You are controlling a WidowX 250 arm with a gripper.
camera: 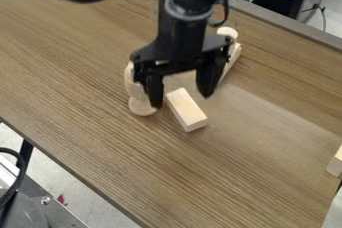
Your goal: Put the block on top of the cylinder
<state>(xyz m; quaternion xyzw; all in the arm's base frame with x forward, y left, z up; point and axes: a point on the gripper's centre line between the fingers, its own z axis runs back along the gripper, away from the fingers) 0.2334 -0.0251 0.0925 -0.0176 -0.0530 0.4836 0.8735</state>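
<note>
Grey metal hardware (41, 213) occupies the foreground at seven o'clock as the robot's end effector (182, 98) hangs over the counter (93, 92), fingers apart and clamped on nothing. Just below its gap, toward six o'clock, the pale wooden block (186, 108) lies at a slant. A rounded wooden piece (138, 94), possibly the cylinder, sits at eight o'clock, partly behind one finger; a stray nudge could topple it, while off-centre closing could twist the block away.
</note>
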